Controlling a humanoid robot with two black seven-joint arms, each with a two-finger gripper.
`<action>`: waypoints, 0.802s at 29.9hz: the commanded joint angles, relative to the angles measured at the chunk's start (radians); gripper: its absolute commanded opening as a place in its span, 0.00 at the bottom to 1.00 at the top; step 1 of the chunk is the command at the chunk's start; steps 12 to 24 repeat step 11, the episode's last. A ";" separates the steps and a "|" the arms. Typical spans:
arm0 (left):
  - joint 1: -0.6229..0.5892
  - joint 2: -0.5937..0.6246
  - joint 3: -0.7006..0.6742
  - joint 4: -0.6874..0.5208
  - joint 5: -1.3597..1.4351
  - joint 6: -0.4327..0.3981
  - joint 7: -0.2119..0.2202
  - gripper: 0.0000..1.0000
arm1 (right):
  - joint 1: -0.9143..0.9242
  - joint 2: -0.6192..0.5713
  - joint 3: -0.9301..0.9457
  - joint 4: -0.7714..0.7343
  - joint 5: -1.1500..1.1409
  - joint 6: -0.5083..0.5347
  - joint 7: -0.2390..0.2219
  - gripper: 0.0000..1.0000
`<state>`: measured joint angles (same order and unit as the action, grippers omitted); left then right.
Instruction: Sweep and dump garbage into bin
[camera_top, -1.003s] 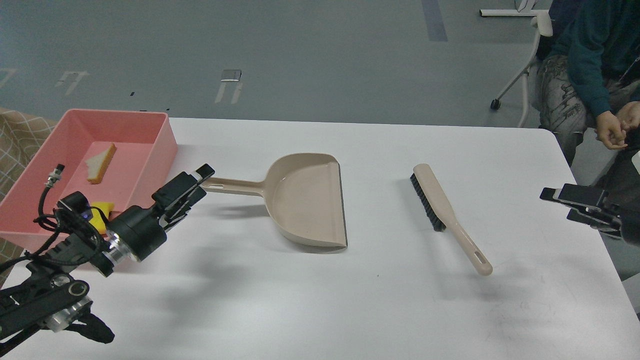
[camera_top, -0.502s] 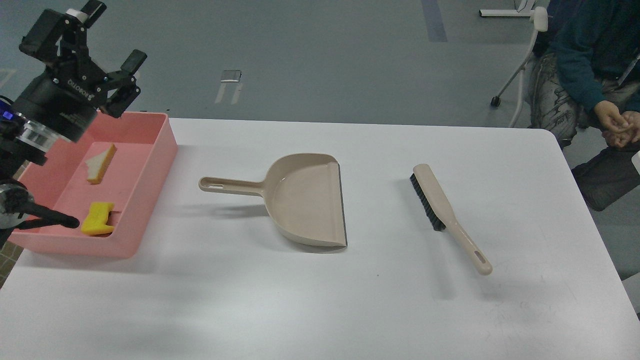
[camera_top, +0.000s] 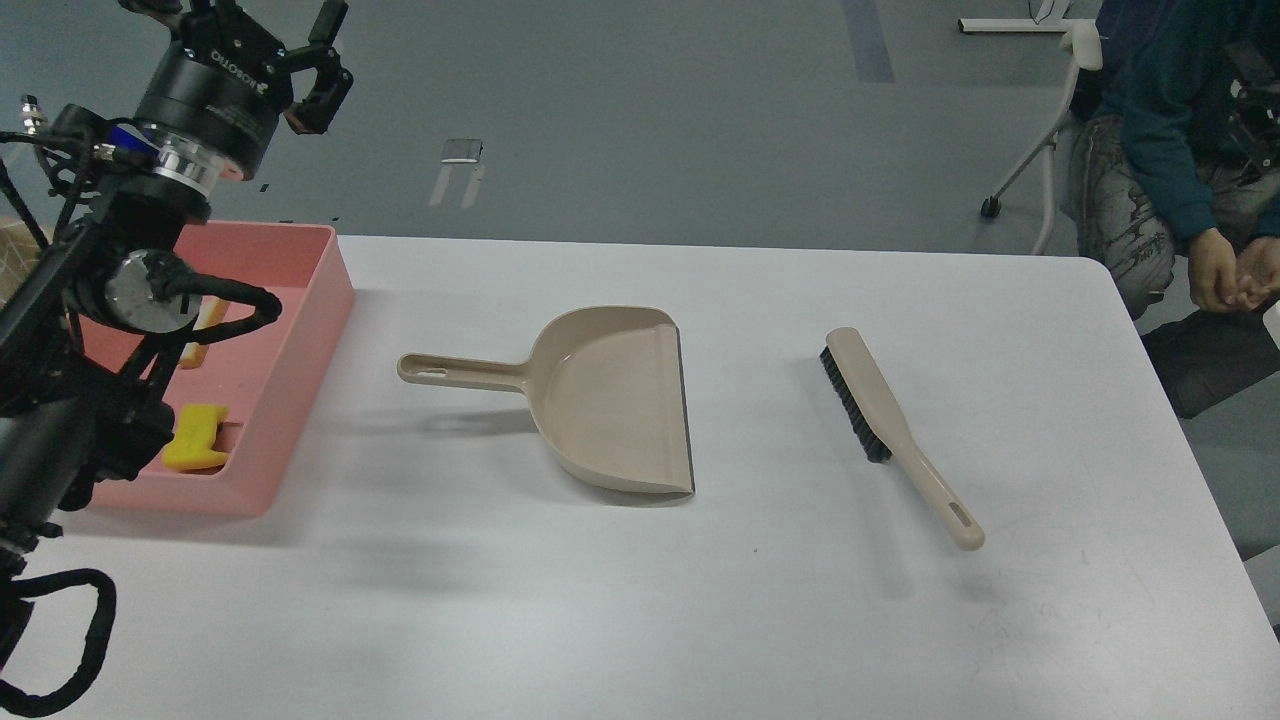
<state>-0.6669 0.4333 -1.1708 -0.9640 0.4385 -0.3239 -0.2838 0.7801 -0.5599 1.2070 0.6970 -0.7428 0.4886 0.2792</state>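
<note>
- Garbage sits in the bin (camera_top: 300, 330): the yellow chunk (camera_top: 195, 437) shows near its front wall, the other scrap mostly hidden behind my arm.
- Dustpan (camera_top: 600, 400) and brush (camera_top: 895, 430) lie flat on the table (camera_top: 640, 600), untouched.
- Left gripper (camera_top: 245, 25), a second ago at the dustpan handle, has lifted high, fingers spread and empty; the right is still partly in view at the right edge. Dumping looks finished.

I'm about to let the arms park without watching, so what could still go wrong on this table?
1. The left claw is raised with its arm over the shallow pink plastic tub; coming down carelessly, it could clip the rim and shove or tip the tub.
2. The yellow notched foam chunk lies near the tub's front wall, so a jolt might spill it out.
3. The beige dustpan and the beige black-bristled brush lie loose mid-table, where a sweeping arm could knock them.
</note>
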 joint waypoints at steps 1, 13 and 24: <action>-0.069 -0.082 0.031 0.143 0.000 -0.004 0.000 0.98 | 0.005 0.057 0.002 -0.030 0.003 0.000 0.001 0.96; -0.157 -0.228 0.057 0.320 0.000 -0.014 -0.008 0.98 | 0.070 0.210 0.011 -0.097 0.003 -0.068 0.003 0.96; -0.157 -0.228 0.057 0.320 0.000 -0.014 -0.008 0.98 | 0.070 0.210 0.011 -0.097 0.003 -0.068 0.003 0.96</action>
